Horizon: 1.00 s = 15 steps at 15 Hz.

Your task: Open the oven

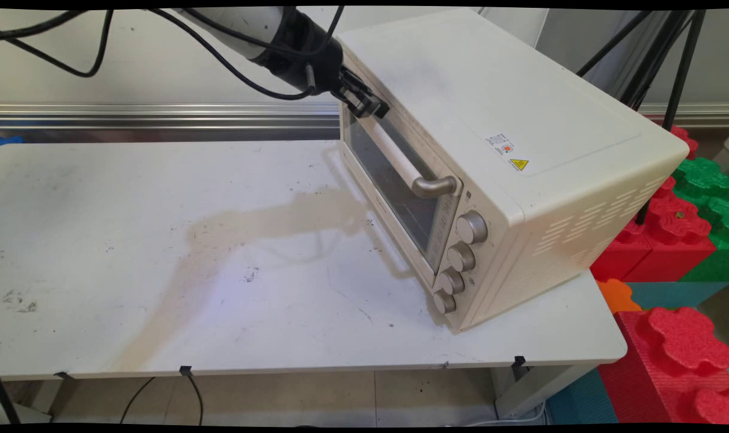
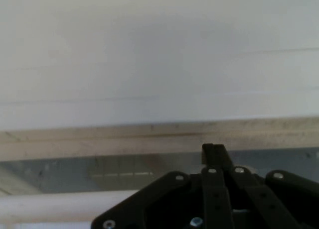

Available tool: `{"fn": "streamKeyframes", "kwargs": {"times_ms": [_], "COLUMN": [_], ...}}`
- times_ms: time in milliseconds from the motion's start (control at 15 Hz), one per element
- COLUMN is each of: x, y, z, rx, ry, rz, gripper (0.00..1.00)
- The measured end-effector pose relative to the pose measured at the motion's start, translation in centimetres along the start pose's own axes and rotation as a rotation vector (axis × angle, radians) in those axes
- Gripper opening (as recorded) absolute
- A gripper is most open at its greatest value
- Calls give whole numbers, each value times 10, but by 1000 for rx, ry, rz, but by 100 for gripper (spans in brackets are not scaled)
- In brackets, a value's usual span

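A cream toaster oven (image 1: 496, 120) stands on the right part of the white table (image 1: 160, 240), with its glass door (image 1: 394, 180) facing left. The door looks closed. A white bar handle (image 1: 400, 162) with metal ends runs along the door's top. My gripper (image 1: 369, 106) is at the door's upper edge, just above the handle's middle stretch. In the hand view the fingertips (image 2: 213, 150) are pressed together, so the gripper is shut with nothing between them. They lie against the door's top frame (image 2: 149, 134), and the handle (image 2: 55, 206) shows as a white bar at lower left.
Several round knobs (image 1: 460, 258) run down the oven's front right side. Red and green foam blocks (image 1: 677, 228) are stacked beyond the table's right edge. Black cables (image 1: 232, 60) hang from the arm over the table's back. A metal rail (image 1: 160, 114) runs along the wall.
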Motion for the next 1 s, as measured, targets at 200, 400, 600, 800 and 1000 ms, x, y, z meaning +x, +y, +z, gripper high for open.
{"fn": "streamKeyframes", "kwargs": {"times_ms": [200, 400, 600, 800, 1000], "x": [-6, -13, -21, -32, -42], "y": [0, -1, -2, -3, -3], "z": [2, 0, -6, -15, -23], "rx": [-1, -1, -1, -3, -7], "ry": [-14, -32, -53, -79, -107], "rz": [-2, -5, -6, -5, -4], "gripper": [0, 0, 0, 0, 0]}}
